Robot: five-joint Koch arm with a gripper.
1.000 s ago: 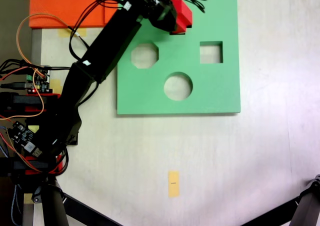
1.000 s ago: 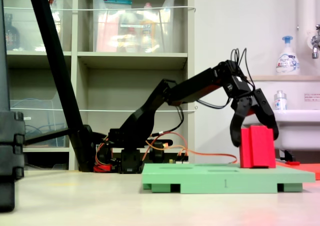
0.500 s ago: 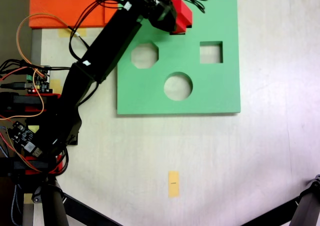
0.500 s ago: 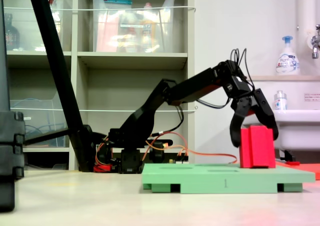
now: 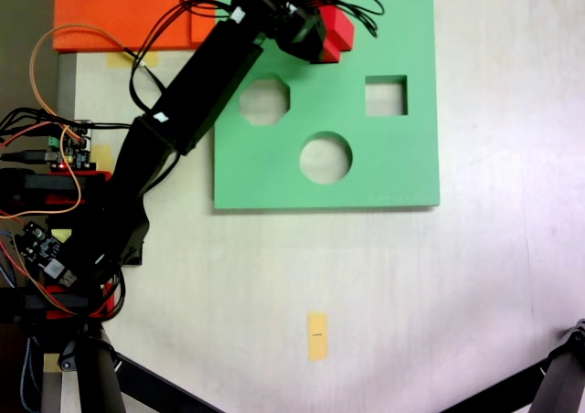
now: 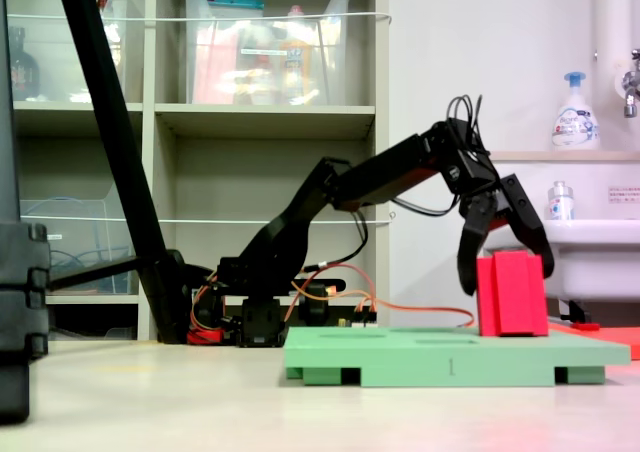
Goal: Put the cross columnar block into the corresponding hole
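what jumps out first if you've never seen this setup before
The bright red cross block stands upright on the far end of the green foam board, with the black arm's gripper straddling it, jaws gripping it. The board's octagonal, square and round cutouts gape open in the view from above.

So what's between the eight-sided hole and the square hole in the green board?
Just bare green foam board lies between the octagonal cutout and the square cutout, seen in the fixed view from above.

fingers [image 6: 505, 272] now closed on the red cross block [image 6: 512, 294], block leaning slightly left
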